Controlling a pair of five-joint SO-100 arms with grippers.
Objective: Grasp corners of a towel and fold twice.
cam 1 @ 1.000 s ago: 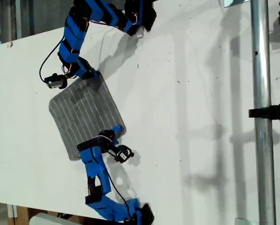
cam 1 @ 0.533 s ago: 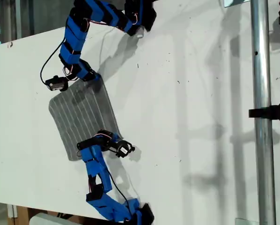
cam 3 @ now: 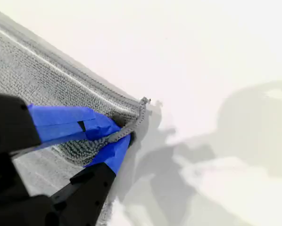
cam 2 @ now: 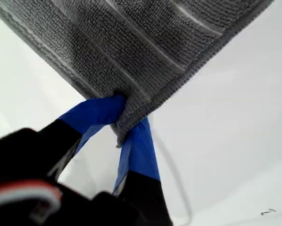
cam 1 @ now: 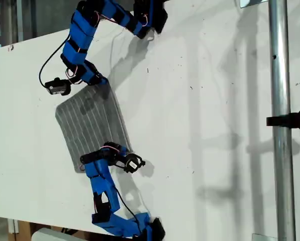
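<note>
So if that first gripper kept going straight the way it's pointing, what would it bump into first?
Nothing new, really: my first gripper is already shut on a corner of the grey striped towel, so the cloth itself lies straight ahead. Beyond it I see only the white table, though depth is hard to judge.

A white table (cam 1: 200, 100) carries everything — its top is smooth, marked with a few small dark specks. On it, toward the exterior view's left, lies the grey striped towel (cam 1: 92, 125) (two corners are pinched up, the rest flat).
</note>
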